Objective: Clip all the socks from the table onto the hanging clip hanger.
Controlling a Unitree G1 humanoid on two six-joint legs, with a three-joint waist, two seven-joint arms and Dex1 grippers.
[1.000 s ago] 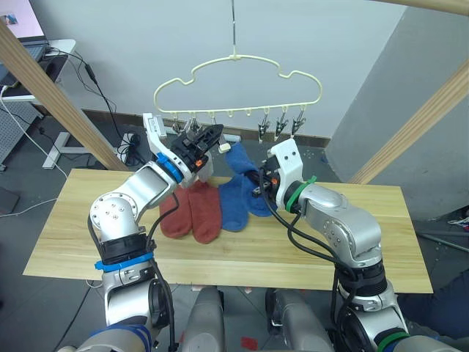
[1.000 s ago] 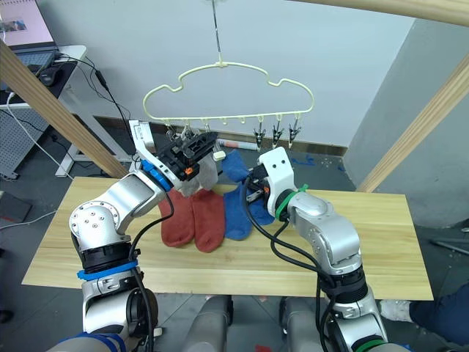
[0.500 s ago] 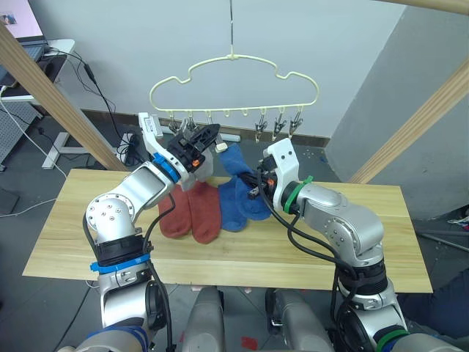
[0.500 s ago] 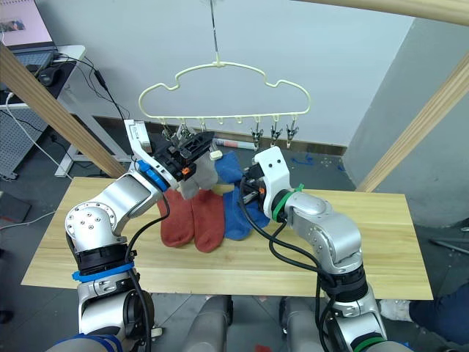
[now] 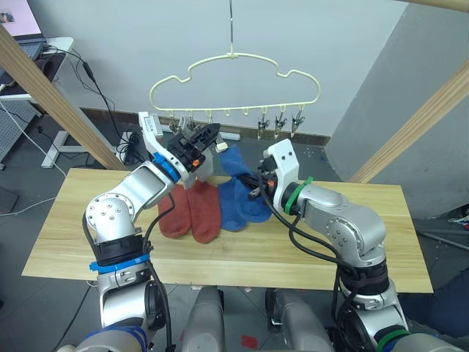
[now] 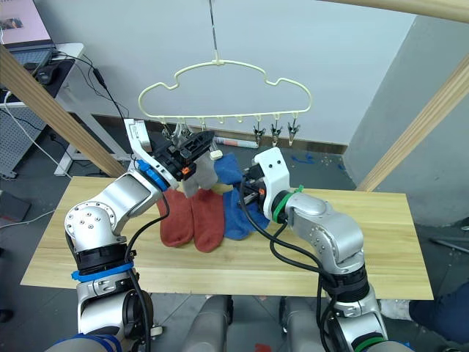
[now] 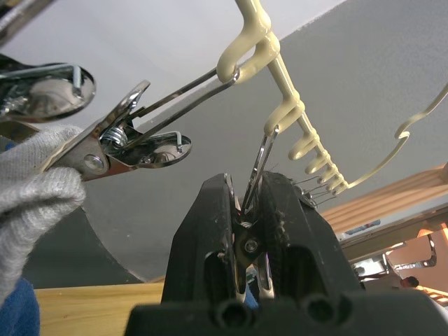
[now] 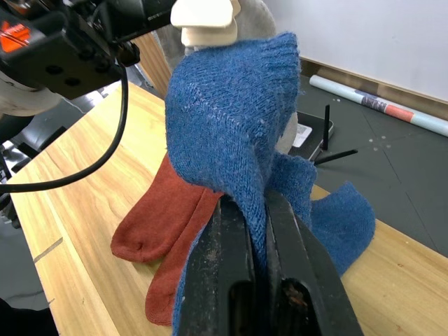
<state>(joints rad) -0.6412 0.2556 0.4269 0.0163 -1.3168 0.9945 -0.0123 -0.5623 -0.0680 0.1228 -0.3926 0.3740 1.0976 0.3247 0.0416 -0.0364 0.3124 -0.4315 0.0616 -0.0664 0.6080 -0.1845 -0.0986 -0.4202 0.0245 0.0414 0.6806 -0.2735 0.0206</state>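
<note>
The pale-yellow clip hanger (image 5: 234, 73) hangs above the far edge of the table (image 5: 80, 235). My left gripper (image 5: 206, 136) is raised under the hanger's left half and is shut on one of its metal clips (image 7: 255, 166). A light grey sock (image 5: 204, 167) hangs from a neighbouring clip beside it. My right gripper (image 8: 253, 210) is shut on a blue sock (image 8: 224, 119) and holds it up just below the left gripper. Another blue sock (image 5: 236, 203) and two rust-red socks (image 5: 192, 210) lie on the table under both grippers.
Thick wooden poles (image 5: 51, 99) slant up on both sides of the table. Three clips (image 5: 280, 125) hang bare at the hanger's right end. A desk with a laptop (image 5: 29, 48) and cables stands on the floor at the far left.
The hanger and my left gripper on the clip have shifted slightly left. The right gripper has kept the blue sock raised in about the same spot.
</note>
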